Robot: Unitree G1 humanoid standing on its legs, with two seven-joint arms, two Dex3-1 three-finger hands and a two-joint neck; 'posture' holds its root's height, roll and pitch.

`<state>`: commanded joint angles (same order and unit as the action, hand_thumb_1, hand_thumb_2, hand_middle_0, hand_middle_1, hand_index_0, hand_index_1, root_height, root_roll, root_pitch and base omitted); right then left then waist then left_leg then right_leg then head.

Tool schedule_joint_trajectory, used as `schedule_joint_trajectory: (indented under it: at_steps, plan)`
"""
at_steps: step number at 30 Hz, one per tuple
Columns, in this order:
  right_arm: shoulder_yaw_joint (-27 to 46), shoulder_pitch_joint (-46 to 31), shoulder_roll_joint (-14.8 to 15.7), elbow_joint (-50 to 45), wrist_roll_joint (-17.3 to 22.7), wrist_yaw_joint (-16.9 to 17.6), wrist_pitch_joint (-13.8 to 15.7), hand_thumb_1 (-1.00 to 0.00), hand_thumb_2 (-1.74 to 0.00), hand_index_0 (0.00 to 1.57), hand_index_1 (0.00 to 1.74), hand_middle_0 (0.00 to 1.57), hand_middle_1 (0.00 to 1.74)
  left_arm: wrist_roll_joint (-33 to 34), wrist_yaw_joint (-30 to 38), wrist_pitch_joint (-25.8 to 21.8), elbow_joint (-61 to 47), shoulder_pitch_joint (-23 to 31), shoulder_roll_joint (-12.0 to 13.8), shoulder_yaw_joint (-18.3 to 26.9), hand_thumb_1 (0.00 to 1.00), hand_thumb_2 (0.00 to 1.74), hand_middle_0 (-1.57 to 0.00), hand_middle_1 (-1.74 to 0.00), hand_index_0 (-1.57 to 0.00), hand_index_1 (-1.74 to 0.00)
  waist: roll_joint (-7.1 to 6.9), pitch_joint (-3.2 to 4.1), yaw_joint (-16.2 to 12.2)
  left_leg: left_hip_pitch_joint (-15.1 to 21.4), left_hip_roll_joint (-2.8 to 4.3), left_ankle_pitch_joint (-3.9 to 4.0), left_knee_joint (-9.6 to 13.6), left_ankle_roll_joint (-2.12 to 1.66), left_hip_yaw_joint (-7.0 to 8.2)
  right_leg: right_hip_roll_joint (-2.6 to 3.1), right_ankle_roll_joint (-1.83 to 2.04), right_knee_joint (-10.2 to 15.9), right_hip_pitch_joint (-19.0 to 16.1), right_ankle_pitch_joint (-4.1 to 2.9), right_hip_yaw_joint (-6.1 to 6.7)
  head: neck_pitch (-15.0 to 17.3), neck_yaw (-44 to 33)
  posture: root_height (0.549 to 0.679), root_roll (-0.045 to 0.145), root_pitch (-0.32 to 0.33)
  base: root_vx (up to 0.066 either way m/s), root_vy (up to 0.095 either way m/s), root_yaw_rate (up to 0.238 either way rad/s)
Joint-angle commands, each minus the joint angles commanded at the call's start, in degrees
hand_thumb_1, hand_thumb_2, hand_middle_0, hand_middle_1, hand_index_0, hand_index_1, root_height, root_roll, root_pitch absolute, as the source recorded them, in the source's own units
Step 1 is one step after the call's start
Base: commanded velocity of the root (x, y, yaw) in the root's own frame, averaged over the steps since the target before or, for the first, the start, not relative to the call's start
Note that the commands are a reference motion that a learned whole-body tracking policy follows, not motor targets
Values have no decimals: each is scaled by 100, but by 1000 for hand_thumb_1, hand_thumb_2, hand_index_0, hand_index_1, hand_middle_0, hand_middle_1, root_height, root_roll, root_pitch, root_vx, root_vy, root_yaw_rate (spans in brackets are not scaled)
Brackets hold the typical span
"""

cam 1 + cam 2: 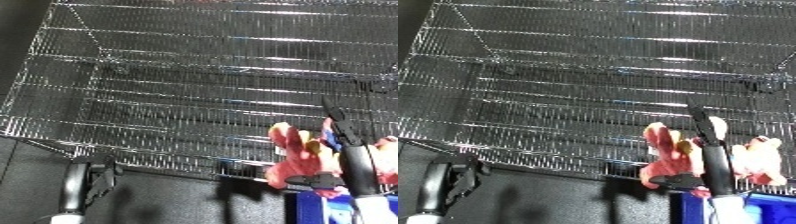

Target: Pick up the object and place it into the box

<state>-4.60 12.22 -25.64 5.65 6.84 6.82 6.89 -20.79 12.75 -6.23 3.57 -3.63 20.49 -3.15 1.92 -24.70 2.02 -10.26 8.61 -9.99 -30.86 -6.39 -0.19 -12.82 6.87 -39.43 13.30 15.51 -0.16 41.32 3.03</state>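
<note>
Left eye view: looks down into a large wire bin [178,100] that fills most of the frame, its near rim running along the lower part of the picture
Object: a soft pink and yellow toy [298,160], with some blue and red on it, hanging at the bin's near right corner, level with the near rim
Right hand: the right hand [704,150] has a long straight finger standing up across the toy and a thumb curled under it, so the toy looks pinched between them; more than that I cannot tell
Left hand: the left hand [99,177] hangs low by the bin's near left corner, outside the rim, fingers slack and holding nothing
Key relation: the toy sits in the right hand itself, right at the near rim and not clearly past it; the bin's open floor lies ahead and to the left of it
Long axis: the toy hangs roughly upright, alongside the raised finger
Nearer hand: the right one, already on the toy; the left is well apart from it
Judged next need: carry the toy forward over the rim before letting go
</note>
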Motion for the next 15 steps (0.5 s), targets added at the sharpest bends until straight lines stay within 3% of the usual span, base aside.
schedule_joint_trajectory:
  at_steps: [5, 15]
  plan:
    - [-23, 102, -200, 19, -262, -24, -82, 0, 0, 0, 0, 0, 0, -71, 0, -17, -26, 48, 55, 65, 1000, 1740, -1570, -1740, -1570, -1740, -6, -14, 11, 14, 12, 2, 20, -2, 4, 9, -1, -1, 9, -3, 14, 53, 573, 642, 49, -137, 10, -21, -9]
    - [-67, 470, -1169, 487, -672, -301, -353, 0, 0, 0, 0, 0, 0, -240, -59, -35, -240, 245, 244, 170, 1000, 1740, -1570, -1740, -1570, -1740, -62, -124, -14, -64, 46, -22, -106, -11, 28, 49, -20, -76, 110, -24, 106, 167, 1985, 640, 49, -137, -3, -28, -43]
